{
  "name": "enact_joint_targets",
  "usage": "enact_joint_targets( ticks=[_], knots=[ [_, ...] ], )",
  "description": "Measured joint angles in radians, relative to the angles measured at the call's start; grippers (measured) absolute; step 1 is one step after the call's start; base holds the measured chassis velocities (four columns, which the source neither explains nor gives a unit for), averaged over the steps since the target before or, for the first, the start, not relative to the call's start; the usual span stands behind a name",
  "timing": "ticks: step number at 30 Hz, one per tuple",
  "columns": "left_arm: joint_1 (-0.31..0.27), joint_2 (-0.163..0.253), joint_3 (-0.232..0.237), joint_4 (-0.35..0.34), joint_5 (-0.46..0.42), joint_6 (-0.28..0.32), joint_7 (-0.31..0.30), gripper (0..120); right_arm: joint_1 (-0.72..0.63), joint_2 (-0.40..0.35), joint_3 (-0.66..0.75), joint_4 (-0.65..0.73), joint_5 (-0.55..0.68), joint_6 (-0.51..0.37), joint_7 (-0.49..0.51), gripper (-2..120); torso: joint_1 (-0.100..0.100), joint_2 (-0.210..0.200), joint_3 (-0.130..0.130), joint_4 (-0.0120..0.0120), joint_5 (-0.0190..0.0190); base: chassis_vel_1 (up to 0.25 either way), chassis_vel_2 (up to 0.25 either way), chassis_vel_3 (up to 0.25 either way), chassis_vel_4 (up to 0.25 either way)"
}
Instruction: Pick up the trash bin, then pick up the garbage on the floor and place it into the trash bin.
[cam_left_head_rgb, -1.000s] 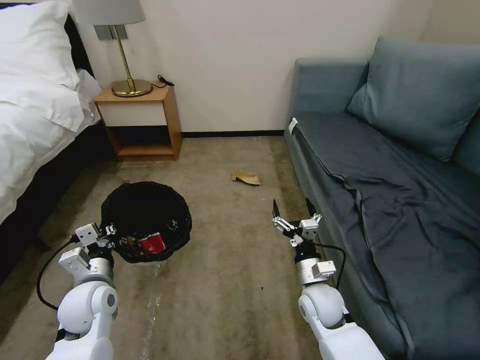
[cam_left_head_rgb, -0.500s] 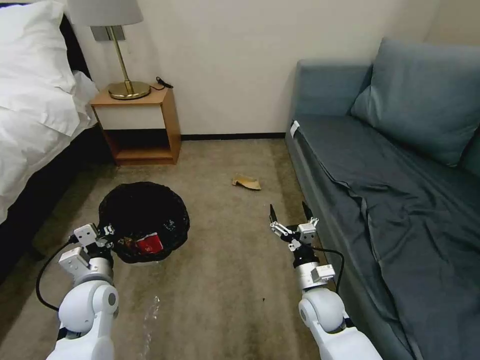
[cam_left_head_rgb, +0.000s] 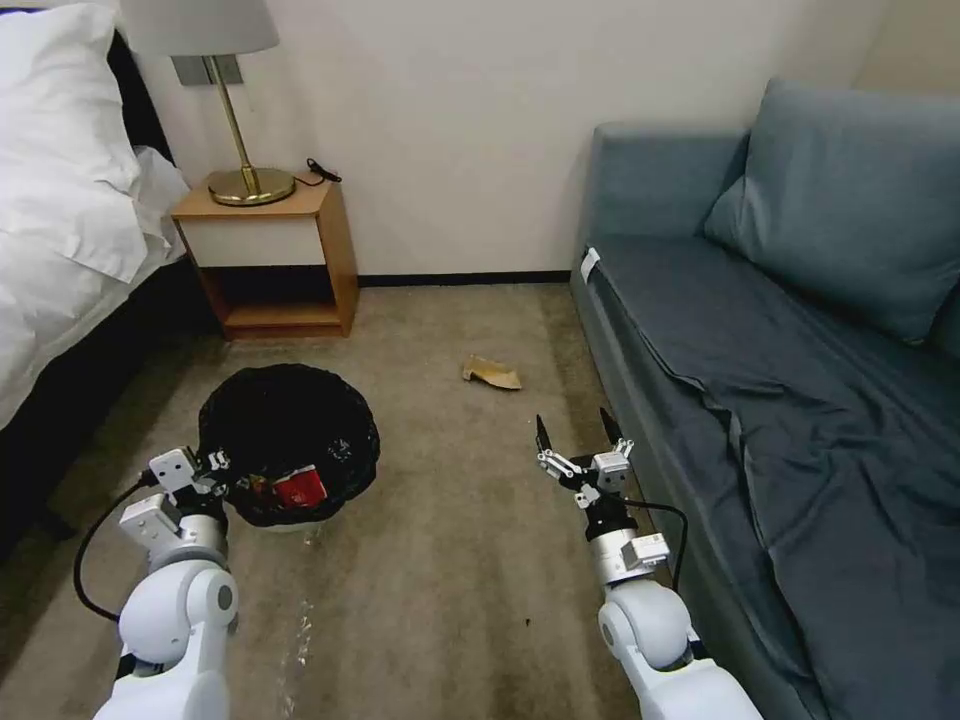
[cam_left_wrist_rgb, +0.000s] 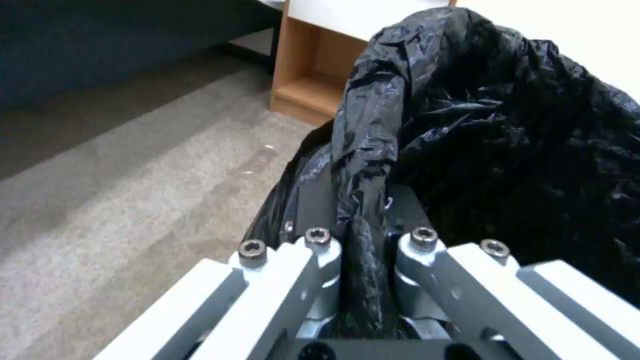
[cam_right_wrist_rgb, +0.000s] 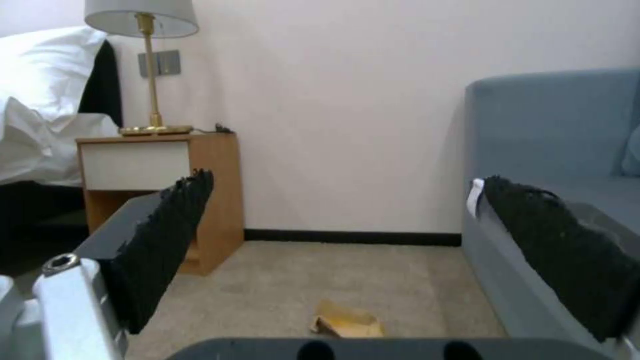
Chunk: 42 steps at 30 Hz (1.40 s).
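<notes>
My left gripper (cam_left_head_rgb: 222, 466) pinches the trash bin (cam_left_head_rgb: 289, 443) by its bagged rim. My right gripper (cam_left_head_rgb: 576, 440) gapes wide, empty; tan paper (cam_left_head_rgb: 490, 372) lies ahead of it.

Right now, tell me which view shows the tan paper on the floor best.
The head view: the tan paper lies whole on the carpet. The right wrist view has it low between the right tool's open fingers, its lower edge cut off.
</notes>
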Motion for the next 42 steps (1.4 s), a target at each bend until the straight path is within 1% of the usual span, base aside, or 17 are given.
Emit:
enact_joint_targets(
  ticks=[12,24,42],
  knots=[
    [0.002,-0.004,0.006,-0.008,0.008,0.000,0.006,4,-0.001,-0.003,-0.011,-0.015,-0.016,0.010,-0.001,100,0.000,0.000,0.000,-0.0001,0.0000,-0.113,0.113,0.110,-0.109],
    [0.006,-0.010,-0.001,-0.010,0.008,-0.002,0.011,4,-0.005,-0.002,-0.026,-0.036,-0.029,0.021,-0.001,100,0.000,0.000,0.000,0.0000,0.0001,-0.104,0.113,0.108,-0.107],
    [0.008,-0.005,-0.004,-0.009,0.004,-0.005,0.015,4,-0.023,0.007,-0.033,-0.042,-0.040,0.028,-0.006,100,0.000,0.000,0.000,0.0000,0.0001,-0.110,0.118,0.118,-0.114]
  ],
)
